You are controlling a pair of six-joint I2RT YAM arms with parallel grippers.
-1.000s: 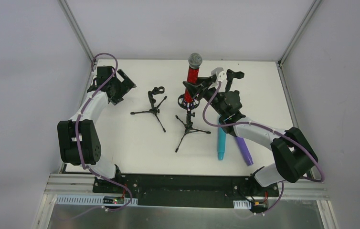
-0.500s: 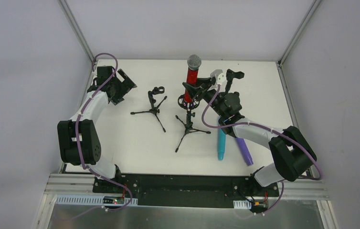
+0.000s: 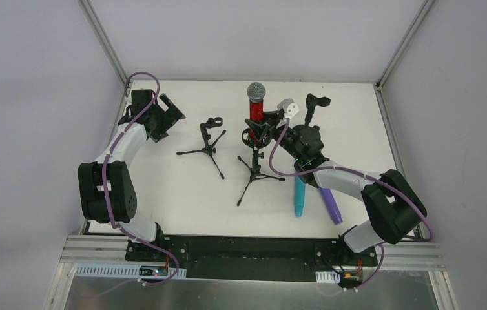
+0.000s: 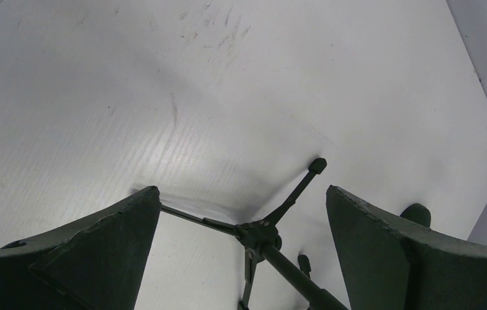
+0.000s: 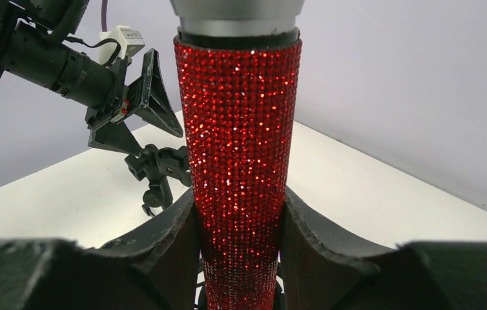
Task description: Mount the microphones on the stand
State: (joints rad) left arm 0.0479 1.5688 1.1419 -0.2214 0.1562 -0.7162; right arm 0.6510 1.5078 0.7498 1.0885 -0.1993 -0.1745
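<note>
- The right claw (image 5: 238,219) is pinching the red microphone (image 5: 238,116), one finger on each side of its glittering body, low on the taper.
- The red microphone stands nearly upright, silver mesh head on top. Its lower end is down at the clip of the middle stand (image 3: 256,166). Whether it is seated in the clip I cannot tell.
- The middle stand is a black tripod with its legs spread on the white worktop (image 3: 183,200), roughly midway between the two arms.
- The left claw (image 4: 241,194) is spread wide and holds nothing. It hangs over the worktop at the far left.
- From the left wrist camera, the tripod foot of the left-hand stand (image 3: 207,141) shows between the open fingers, apart from both of them.
- The left-hand stand is upright with its clip empty, just left of the middle stand and not touching it.
- The cyan microphone (image 3: 300,197) lies flat on the worktop on the right, its far end hidden under the right arm.
- The purple microphone (image 3: 331,205) lies just beside the cyan one, on its right, also partly under the arm.
- A further black clip head (image 3: 315,102) shows at the back, past the right arm, and what it sits on is hidden.
</note>
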